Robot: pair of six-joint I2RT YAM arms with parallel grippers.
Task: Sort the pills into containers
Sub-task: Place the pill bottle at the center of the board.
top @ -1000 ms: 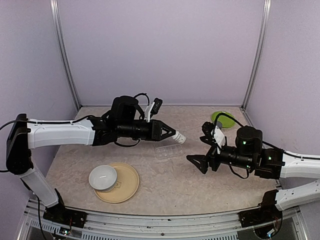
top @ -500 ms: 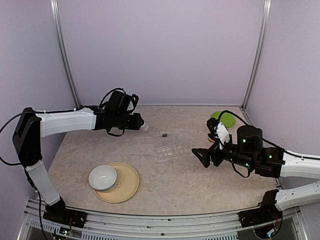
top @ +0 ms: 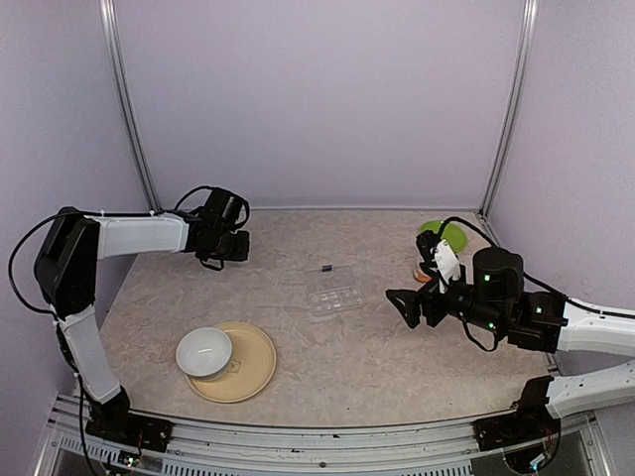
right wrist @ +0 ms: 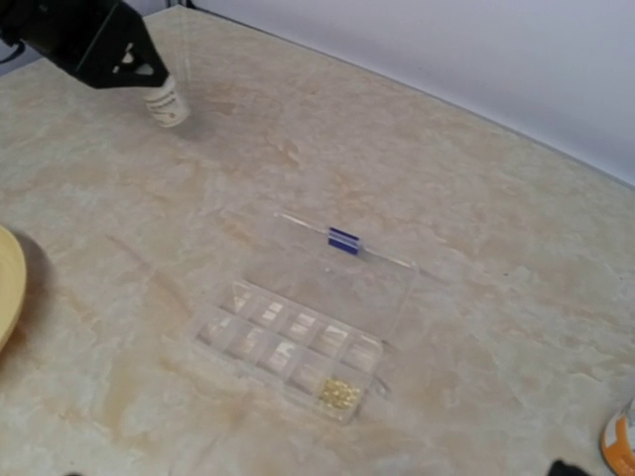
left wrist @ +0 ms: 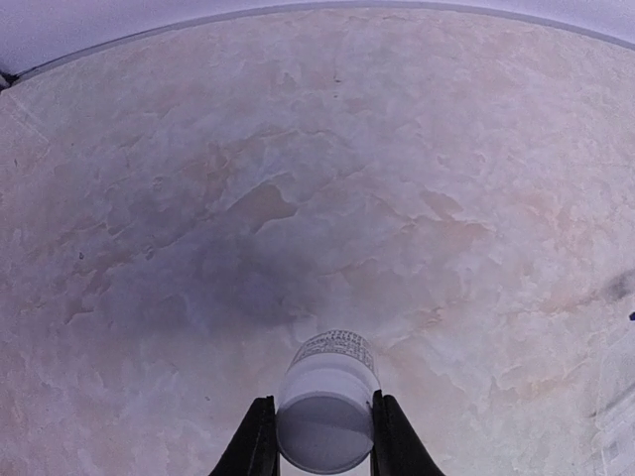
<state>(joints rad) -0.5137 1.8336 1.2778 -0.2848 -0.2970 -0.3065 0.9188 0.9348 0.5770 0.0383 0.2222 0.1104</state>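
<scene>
Left gripper (left wrist: pixel 325 443): grips small white bottle (left wrist: pixel 328 392), well apart from pill box (right wrist: pixel 298 332), to its left. Right gripper (top: pixel 412 283): stands wide open, near right of pill box. Pills (right wrist: pixel 339 393): lie in end compartment of pill box, lid open.

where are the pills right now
In the right wrist view the pills sit clustered in one compartment at the near right end of the open clear pill box, mid-table, to the right of the yellow plate.
</scene>
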